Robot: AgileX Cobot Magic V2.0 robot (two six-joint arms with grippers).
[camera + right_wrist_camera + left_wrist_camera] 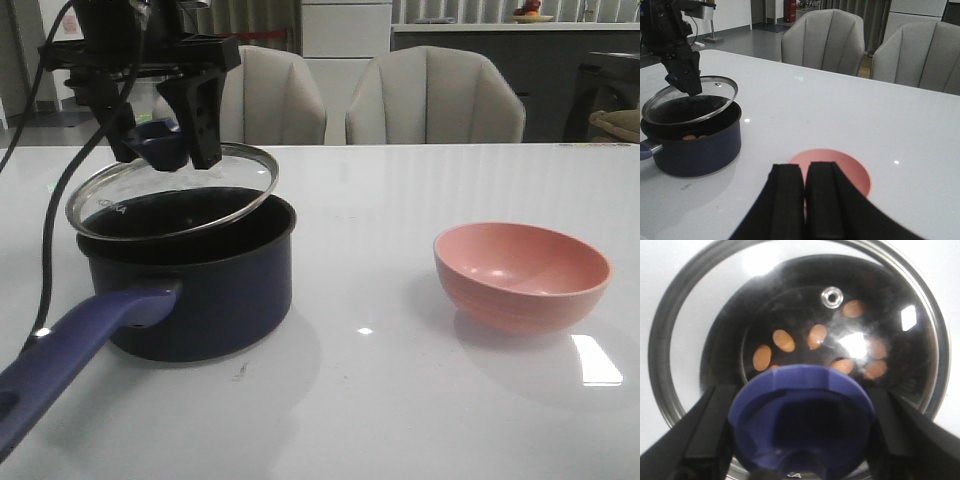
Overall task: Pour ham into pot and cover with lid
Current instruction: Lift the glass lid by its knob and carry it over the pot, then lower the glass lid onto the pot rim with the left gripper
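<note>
While the left gripper (168, 140) pinches the lid (172, 192) by its knob | lid sits tilted just above the pot (190, 275), ham (784, 340) inside | right gripper (805, 200) shut, holding nothing

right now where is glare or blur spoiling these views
Left wrist view: bright glare patches on the lid glass, the knob close and soft. Front view: white ceiling reflections on the table. Right wrist view: the right gripper fingers blurred.
</note>
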